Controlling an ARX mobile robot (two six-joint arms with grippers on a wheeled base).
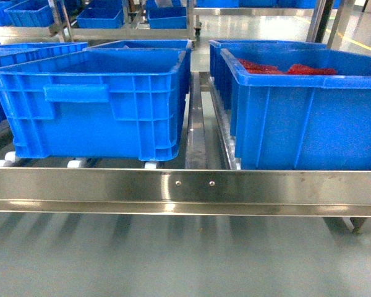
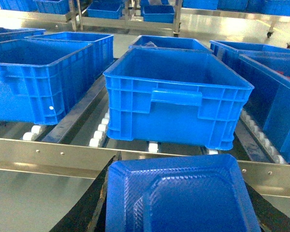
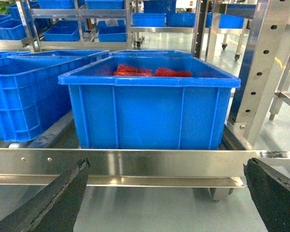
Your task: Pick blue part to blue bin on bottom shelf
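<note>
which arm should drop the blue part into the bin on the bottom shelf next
Left, probably. The left gripper already holds the blue part, facing an empty blue bin. The right gripper is open and empty, facing a bin of red parts.

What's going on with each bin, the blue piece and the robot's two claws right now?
Flat blue plastic part: held in the left gripper.
Left blue plastic bin: looks empty, on the rollers.
Right blue plastic bin: holds red parts.
Right gripper: open, holding nothing.
</note>
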